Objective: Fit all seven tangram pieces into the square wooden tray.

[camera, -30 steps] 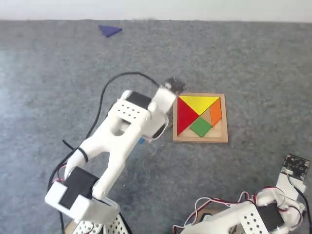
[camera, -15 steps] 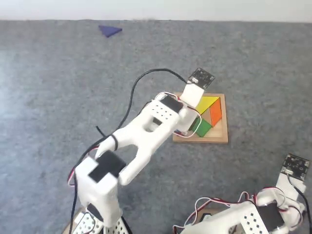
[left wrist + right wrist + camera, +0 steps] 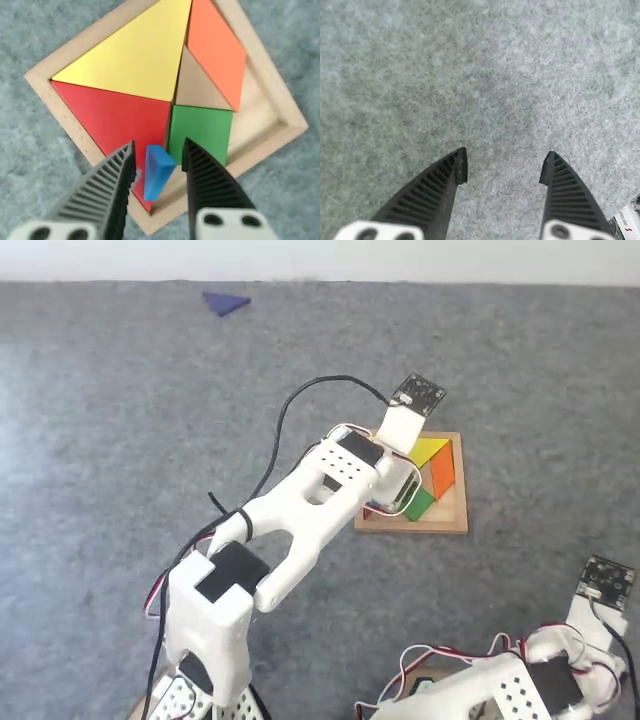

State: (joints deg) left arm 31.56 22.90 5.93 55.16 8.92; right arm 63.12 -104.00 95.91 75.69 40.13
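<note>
Grey table below, and my left jaws (image 3: 159,145) are letting go of the blue piece (image 3: 157,172) on edge, right over the tray (image 3: 37,80)'s bare gap beside red triangle (image 3: 115,115) and green square (image 3: 200,132), while my right jaws (image 3: 506,151) hang open well apart.

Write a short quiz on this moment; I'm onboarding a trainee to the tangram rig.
1. True or false: the small blue wooden piece is at the left gripper, over the square wooden tray.
2. Which piece lies on the grey carpet, far from the tray? A green square; B dark blue triangle; C yellow triangle.
3. Fill in: the right gripper is ____.
Key: 1 true; 2 B; 3 open.
</note>
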